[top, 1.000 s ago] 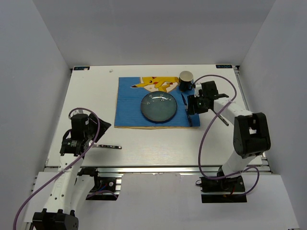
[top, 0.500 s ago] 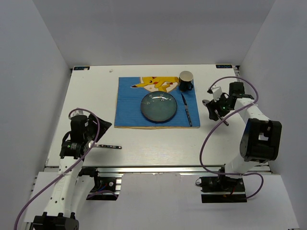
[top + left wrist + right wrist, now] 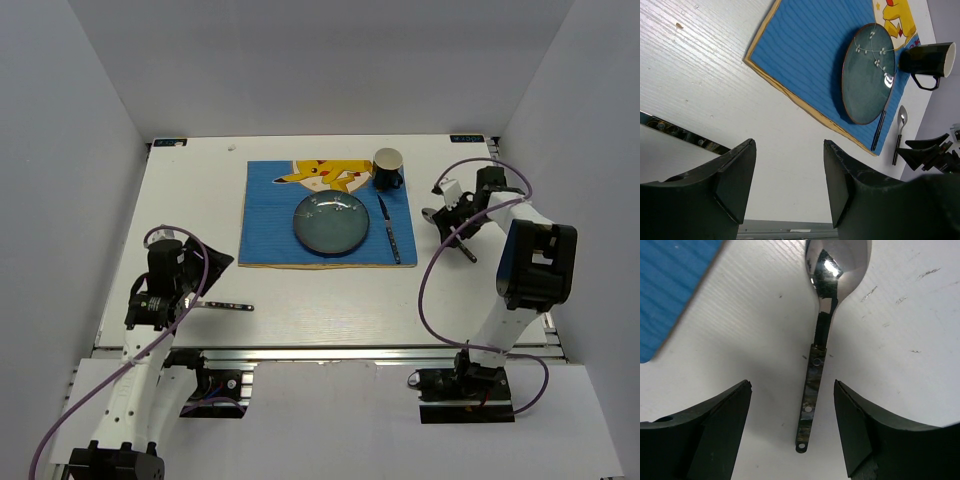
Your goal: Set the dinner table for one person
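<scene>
Spoon (image 3: 821,335) on dinner table (image 3: 900,315), between fingers of wide-open, empty right end effector (image 3: 791,385)

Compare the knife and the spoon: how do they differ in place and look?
The knife lies on the blue placemat beside the plate; the spoon lies on the bare table. The spoon ends in a shiny round bowl; the knife is slim throughout. Both lie flat with dark handles.

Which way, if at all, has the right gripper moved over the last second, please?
Yes: the right gripper moved rightward, off the placemat edge, to the spoon.
</scene>
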You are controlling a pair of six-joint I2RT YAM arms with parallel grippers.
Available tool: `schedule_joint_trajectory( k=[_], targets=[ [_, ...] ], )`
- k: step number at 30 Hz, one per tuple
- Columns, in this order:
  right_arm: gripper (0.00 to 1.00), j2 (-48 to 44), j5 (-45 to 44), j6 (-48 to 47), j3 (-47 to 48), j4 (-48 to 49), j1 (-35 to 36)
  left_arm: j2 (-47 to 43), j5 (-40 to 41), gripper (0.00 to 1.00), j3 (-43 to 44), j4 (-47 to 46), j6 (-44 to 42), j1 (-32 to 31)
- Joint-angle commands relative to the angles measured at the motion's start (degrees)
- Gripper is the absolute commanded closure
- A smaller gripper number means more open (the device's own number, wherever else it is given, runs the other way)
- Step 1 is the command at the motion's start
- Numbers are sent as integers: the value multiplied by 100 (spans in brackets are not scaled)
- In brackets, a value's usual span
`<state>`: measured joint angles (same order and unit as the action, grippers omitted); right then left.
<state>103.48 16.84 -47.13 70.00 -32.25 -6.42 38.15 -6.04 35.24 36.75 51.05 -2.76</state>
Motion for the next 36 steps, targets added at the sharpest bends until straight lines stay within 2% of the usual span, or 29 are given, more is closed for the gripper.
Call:
schedule_joint_trajectory(
  k=[1, 9, 18, 29, 33, 36],
  targets=[
    [28, 216, 3, -120, 277, 0, -123, 8, -63, 34, -9, -133, -42, -5],
    [37, 550, 56, -138, 401, -18, -158, 78, -46, 34, 53, -107, -69, -5],
    [55, 752, -58, -68, 270, -141, -229, 70, -28, 34, 79, -107, -33, -5],
    [98, 269, -252, 125, -768, 237, -237, 17, -46, 34, 105, -107, -42, -5],
    [100, -82, 2, 345, -847, 132, -237, 26, -46, 34, 114, -124, -33, -5],
    [100, -635, 556, 521, -839, -79, -202, 8, -55, 34, 97, -125, -33, -5]
  ],
)
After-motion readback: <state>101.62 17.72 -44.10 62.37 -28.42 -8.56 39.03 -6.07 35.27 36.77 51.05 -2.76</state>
